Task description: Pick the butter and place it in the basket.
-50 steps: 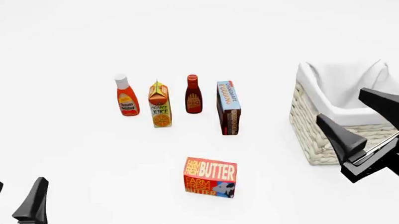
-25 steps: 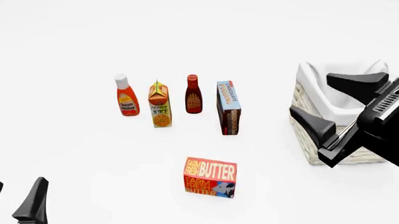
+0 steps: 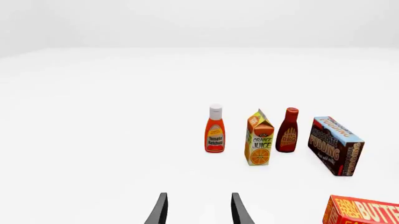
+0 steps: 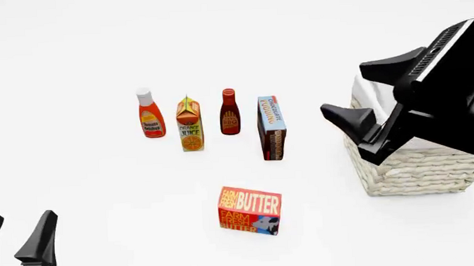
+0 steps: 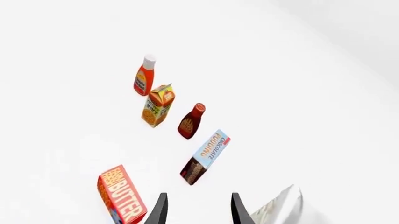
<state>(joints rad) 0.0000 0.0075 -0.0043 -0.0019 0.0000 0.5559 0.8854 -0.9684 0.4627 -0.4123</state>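
Right gripper risen and swung left since a second ago, now above basket front corner, fingers spread, empty. Butter unmoved: on table, upright on long edge, near side of grocery row, left of basket, well apart from my right jaws and lower. Left gripper parked at near-left edge, fingers apart, idle. Risks: pudding stands just behind butter, steep swing-in could topple it; arm sits close over basket rim, low descent might clip wicker
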